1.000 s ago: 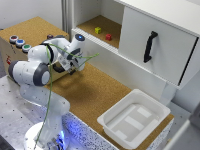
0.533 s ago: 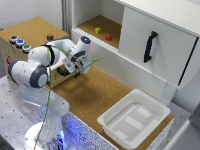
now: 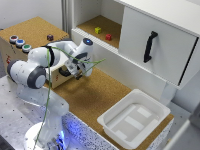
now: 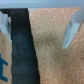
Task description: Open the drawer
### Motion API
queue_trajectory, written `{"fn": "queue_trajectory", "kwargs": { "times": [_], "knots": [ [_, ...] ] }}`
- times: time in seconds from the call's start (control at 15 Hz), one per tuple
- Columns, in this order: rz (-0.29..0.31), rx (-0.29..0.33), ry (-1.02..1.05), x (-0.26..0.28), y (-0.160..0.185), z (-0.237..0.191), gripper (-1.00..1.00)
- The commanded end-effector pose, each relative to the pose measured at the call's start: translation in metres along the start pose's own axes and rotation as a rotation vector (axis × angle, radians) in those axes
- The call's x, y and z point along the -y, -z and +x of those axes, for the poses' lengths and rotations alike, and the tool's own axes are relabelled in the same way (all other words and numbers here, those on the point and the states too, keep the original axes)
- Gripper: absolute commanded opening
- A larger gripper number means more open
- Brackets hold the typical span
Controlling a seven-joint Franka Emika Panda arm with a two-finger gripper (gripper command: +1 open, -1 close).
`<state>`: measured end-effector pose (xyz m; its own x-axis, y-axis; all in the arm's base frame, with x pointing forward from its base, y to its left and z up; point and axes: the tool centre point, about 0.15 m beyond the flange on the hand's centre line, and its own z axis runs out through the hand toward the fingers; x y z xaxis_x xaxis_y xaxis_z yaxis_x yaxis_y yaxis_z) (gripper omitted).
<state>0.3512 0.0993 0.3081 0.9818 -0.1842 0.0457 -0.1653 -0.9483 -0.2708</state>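
Drawer (image 3: 64,75), low in the wooden box on the counter (image 3: 102,92), with handle (image 4: 20,47) just beside the end effector (image 3: 79,70), fingers spread and empty: centre both fingers around the handle, close firmly, then pull straight outward.

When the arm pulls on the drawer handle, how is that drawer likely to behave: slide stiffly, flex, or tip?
The drawer sits in a wooden body under a cork top, so it probably slides straight out rather than tipping. Its plywood front looks rigid, so little flex seems likely. The dark handle is small, so the gripper might slip off if poorly seated. Weight cannot be judged; the contents are hidden.
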Motion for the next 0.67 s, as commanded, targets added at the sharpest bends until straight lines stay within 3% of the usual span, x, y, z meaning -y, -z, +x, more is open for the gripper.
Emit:
{"fn": "queue_trajectory", "kwargs": {
  "times": [0.0, 0.33, 0.6],
  "knots": [
    [-0.042, -0.134, 0.041, 0.003, 0.070, 0.009, 1.00],
    [-0.076, -0.225, 0.148, 0.043, 0.134, 0.032, 1.00],
    [-0.082, -0.197, 0.389, 0.127, 0.171, 0.054, 1.00]
  ]
}}
